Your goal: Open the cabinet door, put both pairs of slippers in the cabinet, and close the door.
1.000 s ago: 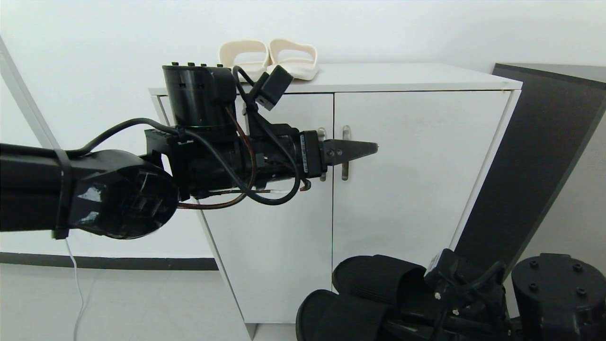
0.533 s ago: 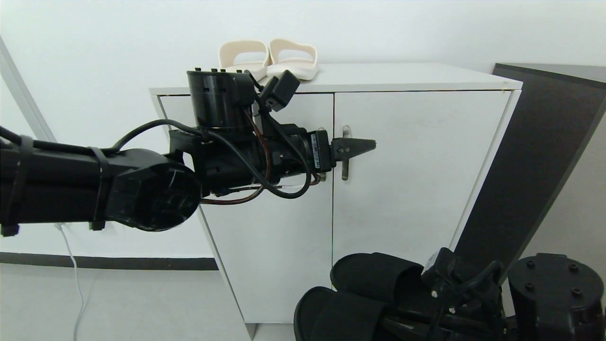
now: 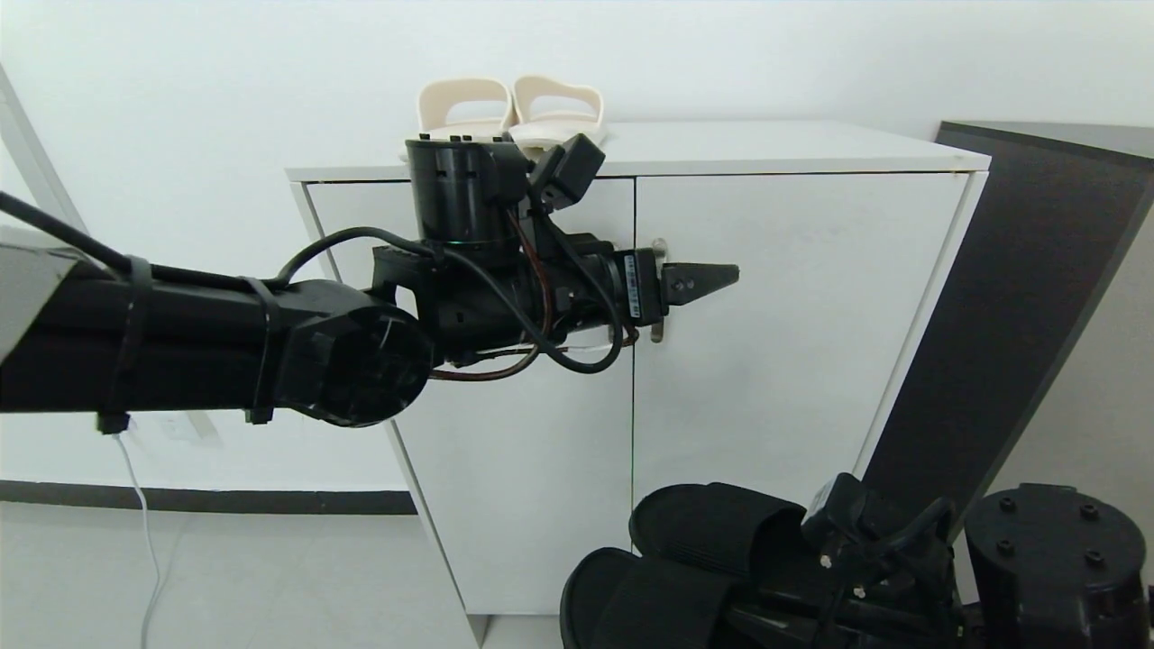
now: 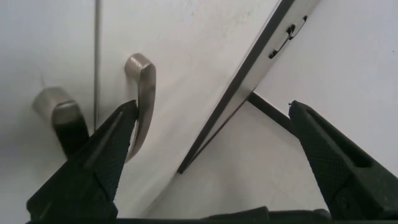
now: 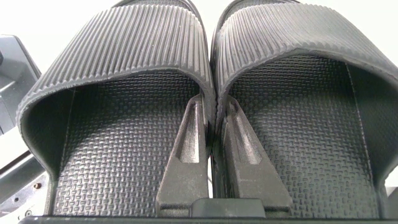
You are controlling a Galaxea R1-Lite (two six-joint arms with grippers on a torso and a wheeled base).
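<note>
The white cabinet (image 3: 793, 361) stands with both doors shut. A cream pair of slippers (image 3: 509, 106) lies on its top at the back left. My left gripper (image 3: 701, 281) hovers in front of the door seam at handle height, open; in the left wrist view its (image 4: 212, 107) one finger sits right beside the right door's metal handle (image 4: 142, 93), with the other handle (image 4: 59, 115) further over. The black pair of slippers (image 3: 694, 559) hangs low in front of the cabinet. My right gripper (image 5: 213, 104) is shut on the slippers' (image 5: 124, 124) two touching inner edges.
A dark grey panel (image 3: 1037, 315) leans against the cabinet's right side. A white wall runs behind, and a thin white cable (image 3: 149, 559) hangs to the floor at the left. Open floor lies left of the cabinet.
My left arm has pushed forward and to the right, bringing its gripper closer to the door handles. The right arm with the black slippers has hardly moved.
</note>
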